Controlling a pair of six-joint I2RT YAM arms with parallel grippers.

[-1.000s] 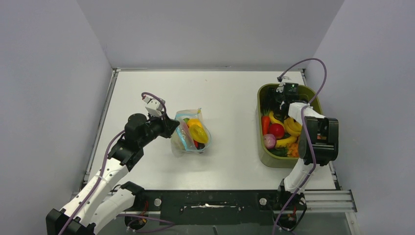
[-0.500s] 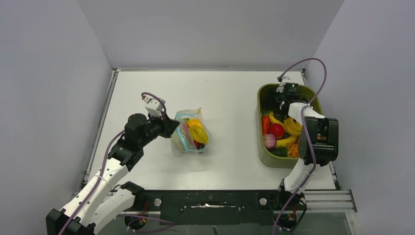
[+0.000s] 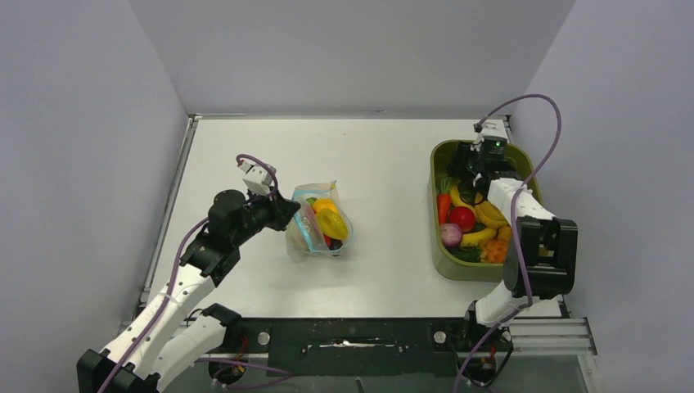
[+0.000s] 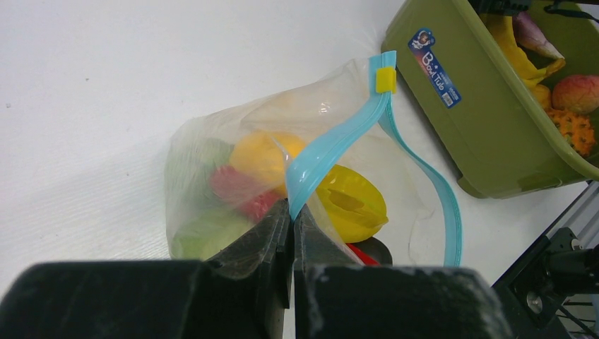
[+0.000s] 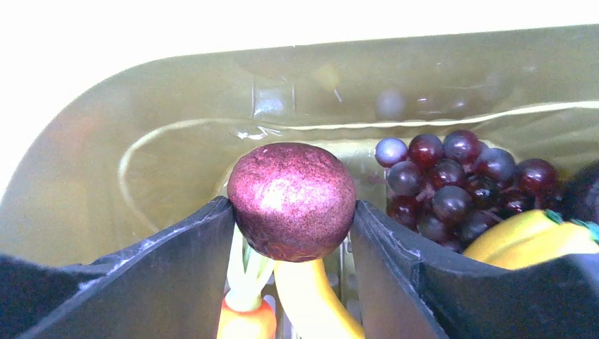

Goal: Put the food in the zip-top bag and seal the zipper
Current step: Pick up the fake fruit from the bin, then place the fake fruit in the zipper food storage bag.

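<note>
The clear zip-top bag (image 3: 319,225) lies mid-table with several toy foods inside, among them a yellow piece (image 4: 350,205). My left gripper (image 4: 291,212) is shut on the bag's blue-teal zipper strip (image 4: 332,145) and holds that edge up; the yellow end piece (image 4: 385,79) is at the far end. The mouth gapes open. In the top view my left gripper (image 3: 288,211) is at the bag's left side. My right gripper (image 5: 291,206) is shut on a round dark purple-red fruit (image 5: 291,176) inside the far end of the olive-green bin (image 3: 446,262).
The bin holds more food: purple grapes (image 5: 452,176), a banana (image 5: 311,296) and a carrot (image 5: 244,318) under my right gripper, and red and yellow pieces (image 3: 470,221) nearer. The bin's wall (image 4: 452,134) is just right of the bag. Grey walls enclose the table.
My right arm has shifted: its elbow swung toward the near right and the wrist moved a little toward the bin's far end. The left arm and the bag have not moved.
</note>
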